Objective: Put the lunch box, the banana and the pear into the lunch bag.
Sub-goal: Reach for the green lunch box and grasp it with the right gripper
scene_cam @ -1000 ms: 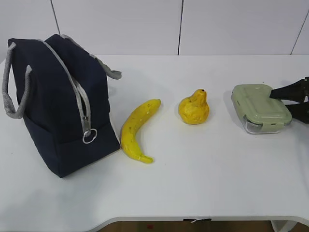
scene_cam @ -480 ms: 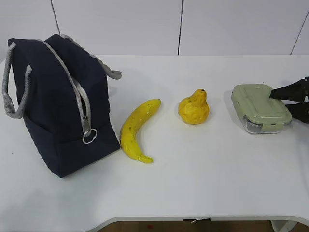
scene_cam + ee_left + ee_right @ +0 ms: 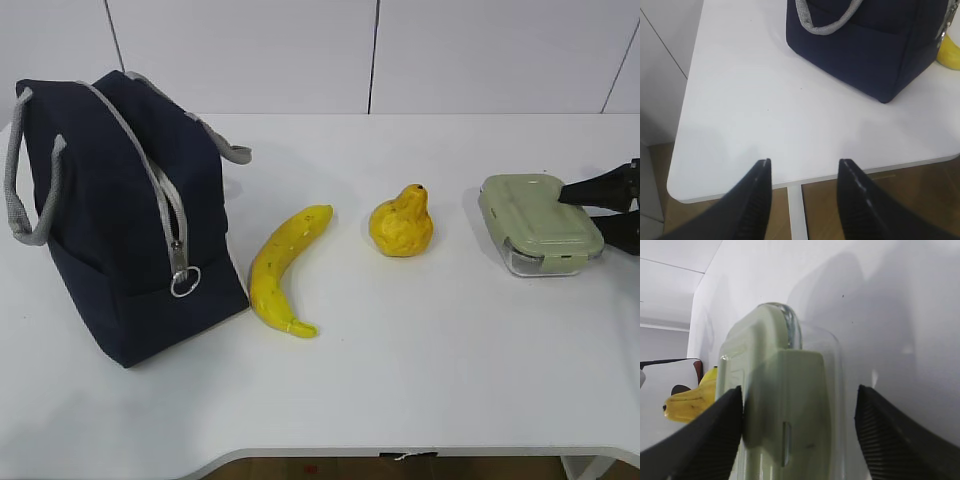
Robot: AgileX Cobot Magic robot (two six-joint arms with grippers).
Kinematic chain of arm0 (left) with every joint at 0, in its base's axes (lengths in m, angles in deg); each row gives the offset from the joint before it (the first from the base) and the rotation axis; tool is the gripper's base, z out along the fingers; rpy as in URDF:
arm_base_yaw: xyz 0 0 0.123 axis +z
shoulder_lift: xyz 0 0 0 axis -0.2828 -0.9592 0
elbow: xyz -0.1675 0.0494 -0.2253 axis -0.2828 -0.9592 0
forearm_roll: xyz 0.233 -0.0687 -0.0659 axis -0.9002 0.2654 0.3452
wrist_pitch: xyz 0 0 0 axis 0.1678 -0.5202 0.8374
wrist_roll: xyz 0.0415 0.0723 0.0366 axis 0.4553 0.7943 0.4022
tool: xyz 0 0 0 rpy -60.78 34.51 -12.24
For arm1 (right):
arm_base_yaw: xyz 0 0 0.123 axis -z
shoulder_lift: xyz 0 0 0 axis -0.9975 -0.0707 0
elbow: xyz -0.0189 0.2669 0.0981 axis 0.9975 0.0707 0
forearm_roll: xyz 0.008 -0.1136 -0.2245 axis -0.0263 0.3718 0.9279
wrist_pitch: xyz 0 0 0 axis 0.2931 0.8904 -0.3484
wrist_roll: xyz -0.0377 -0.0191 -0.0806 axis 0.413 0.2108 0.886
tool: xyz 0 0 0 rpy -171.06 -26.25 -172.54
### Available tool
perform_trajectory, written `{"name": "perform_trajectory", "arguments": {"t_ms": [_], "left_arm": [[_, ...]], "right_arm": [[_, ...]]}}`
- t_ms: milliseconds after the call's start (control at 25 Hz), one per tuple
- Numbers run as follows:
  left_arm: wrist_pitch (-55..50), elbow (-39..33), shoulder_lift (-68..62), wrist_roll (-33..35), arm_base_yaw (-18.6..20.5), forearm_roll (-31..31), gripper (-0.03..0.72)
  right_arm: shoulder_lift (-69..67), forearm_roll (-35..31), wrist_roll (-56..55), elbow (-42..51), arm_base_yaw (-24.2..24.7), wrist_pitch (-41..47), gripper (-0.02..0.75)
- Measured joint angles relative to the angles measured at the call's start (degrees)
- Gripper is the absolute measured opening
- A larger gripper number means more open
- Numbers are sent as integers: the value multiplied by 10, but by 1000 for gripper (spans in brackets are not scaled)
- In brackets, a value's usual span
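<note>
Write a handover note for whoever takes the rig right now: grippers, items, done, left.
Left gripper: open, empty, over the table's near edge beside the lunch bag.
Right gripper: open, jaws straddling the lunch box; one pad touches it, the other is clear.
Banana and pear lie on the table between bag and box.
Done: nothing packed; bag looks unzipped.
Left: load all three.

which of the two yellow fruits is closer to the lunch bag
The banana, the long curved one lying just right of the lunch bag. The squat pear sits farther right, toward the lunch box.
</note>
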Motion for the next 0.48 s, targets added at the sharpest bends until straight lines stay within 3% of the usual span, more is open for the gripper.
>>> {"name": "perform_trajectory", "arguments": {"t_ms": [480], "left_arm": [[0,0,0,0,0,0,326]], "right_arm": [[1,0,-3,0,0,0,548]]}}
